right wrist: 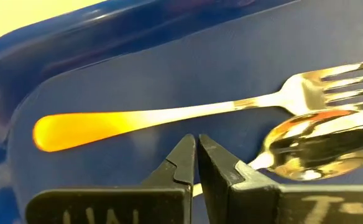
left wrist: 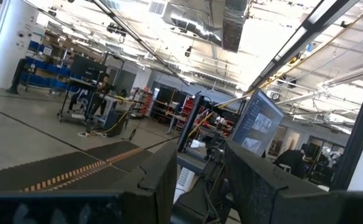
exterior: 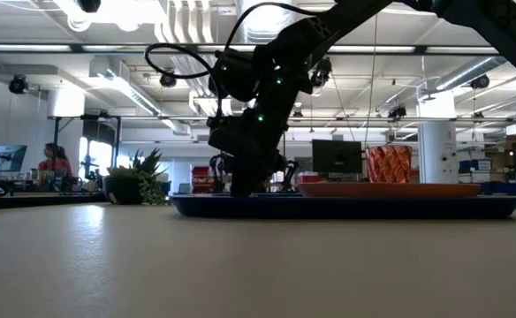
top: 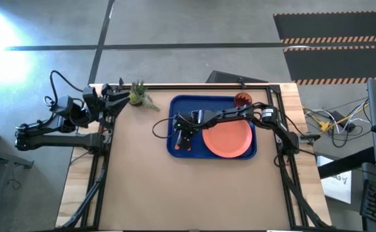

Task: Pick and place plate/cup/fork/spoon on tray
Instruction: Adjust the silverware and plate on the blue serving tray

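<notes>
Lying on the tray (right wrist: 107,37), at its left end: spoon (right wrist: 312,149) and fork (right wrist: 188,115), side by side, spoon bowl touching the fork's prongs. Sitting on the same tray too: plate (top: 227,138) in the right half, cup (top: 242,99) at the far right corner.

Hanging low right over the spoon's handle: right claw (right wrist: 197,155), fingers pressed together. Pinching the thin handle or only closed above it? Not showing well enough to tell.

Looking like the last bit of the job, setting the spoon down. Doing it well probably meaning: letting go fully first, then lifting straight up, taking care not to drag the spoon or bump the fork.

Shining like mirrors: the silver metal ends, hard and slippery. Glowing orange: the smooth, rounded handles. Looking slick and bright blue: the plastic tray, with a raised rim and round corners. Looking flat and pink: the plate.

Waiting at the table's left edge near a small plant (top: 138,94): left claw (left wrist: 200,155), fingers apart, holding nothing.
</notes>
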Controlling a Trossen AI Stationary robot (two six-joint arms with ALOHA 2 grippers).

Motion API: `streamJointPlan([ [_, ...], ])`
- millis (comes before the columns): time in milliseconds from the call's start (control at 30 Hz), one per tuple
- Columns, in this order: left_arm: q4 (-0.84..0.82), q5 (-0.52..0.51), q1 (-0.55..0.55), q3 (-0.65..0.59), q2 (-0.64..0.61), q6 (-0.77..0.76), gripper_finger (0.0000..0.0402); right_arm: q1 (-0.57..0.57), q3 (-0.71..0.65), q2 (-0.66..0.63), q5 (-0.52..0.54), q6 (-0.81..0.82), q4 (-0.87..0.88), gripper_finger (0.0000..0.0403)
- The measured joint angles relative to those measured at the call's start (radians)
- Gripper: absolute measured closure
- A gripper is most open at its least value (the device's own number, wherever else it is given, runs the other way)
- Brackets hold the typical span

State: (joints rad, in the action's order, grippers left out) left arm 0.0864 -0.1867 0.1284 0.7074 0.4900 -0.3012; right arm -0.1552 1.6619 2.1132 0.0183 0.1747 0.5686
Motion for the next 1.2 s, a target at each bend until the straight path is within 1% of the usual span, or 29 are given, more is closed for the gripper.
streamJointPlan([
  [500,0.000,0.000,0.000,0.000,-0.002,0.000,0.0285,-0.028,0.000,0.000,0.001,-0.010,-0.011,0.0394],
  [733,0.000,0.000,0.000,0.000,-0.003,0.000,0.0285,-0.031,-0.014,0.000,0.004,-0.005,-0.096,0.0394],
  [1200,-0.020,0.000,0.000,0.000,-0.008,-0.001,0.0285,-0.032,-0.015,0.000,0.009,-0.020,-0.111,0.0394],
])
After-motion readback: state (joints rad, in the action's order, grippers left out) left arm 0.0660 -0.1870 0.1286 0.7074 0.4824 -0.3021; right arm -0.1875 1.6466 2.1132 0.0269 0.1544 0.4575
